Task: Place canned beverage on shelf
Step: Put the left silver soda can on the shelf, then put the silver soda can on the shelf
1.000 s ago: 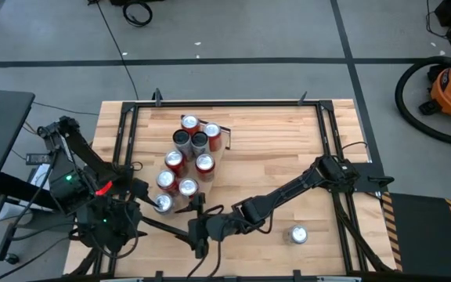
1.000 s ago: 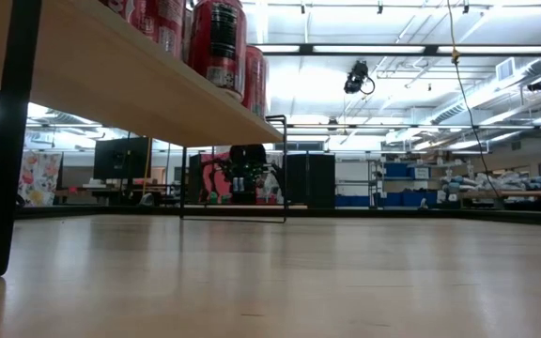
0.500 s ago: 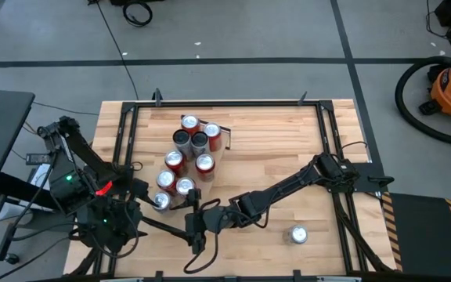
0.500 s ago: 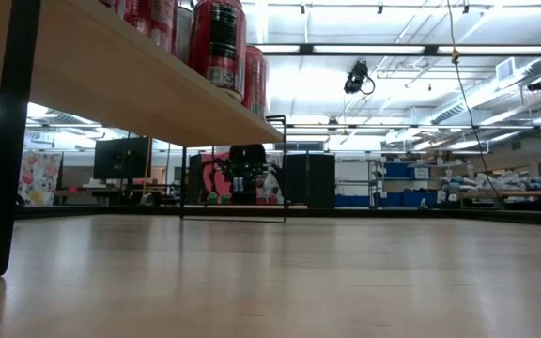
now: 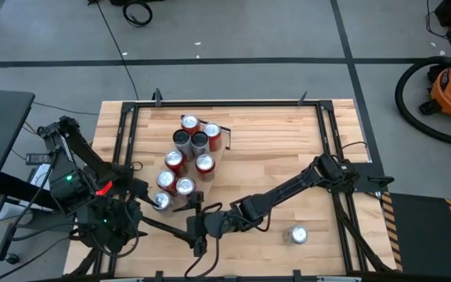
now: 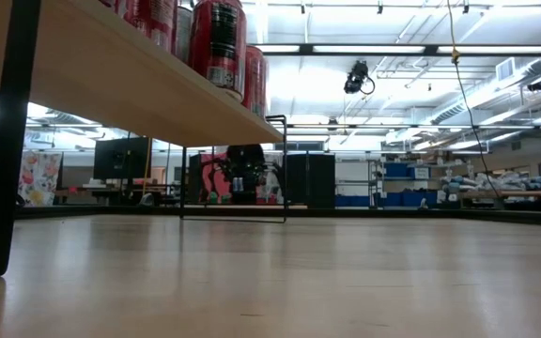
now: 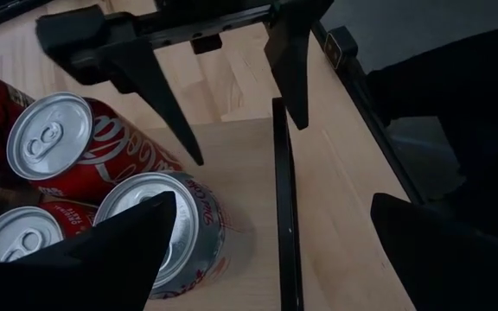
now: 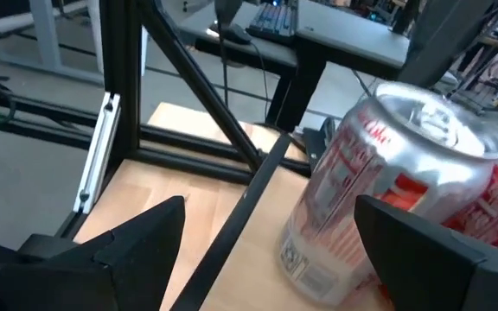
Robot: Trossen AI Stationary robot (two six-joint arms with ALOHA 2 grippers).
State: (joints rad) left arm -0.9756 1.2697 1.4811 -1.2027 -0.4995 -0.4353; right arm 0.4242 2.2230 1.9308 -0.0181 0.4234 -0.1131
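1. A can [image 5: 298, 233] stands alone on the surface [image 5: 272, 149], near the front right, well apart from the shelf; its silver top faces up.
2. It looks like a rigid, smooth metal cylinder, likely slippery and fairly heavy if full. My judgement: take it across the middle of the side wall, level, since a hard squeeze would dent it and a high hold would tip it.
3. The shelf [image 7: 240, 160] carries a cluster of cans [image 5: 186, 157] along its length. The end can [image 8: 361, 190] stands just beside the dark end bar [image 7: 282, 207].
4. The right gripper [image 5: 196, 227] reaches across to the shelf's front end, close to that end can. Its fingers [image 8: 111, 250] are spread wide and hold nothing.
5. The left gripper [image 7: 232, 95] hangs at the same shelf end, fingers fully apart and empty, above the bar and bare wood.
6. The lone can is not yet on the shelf and no fingers are near it.
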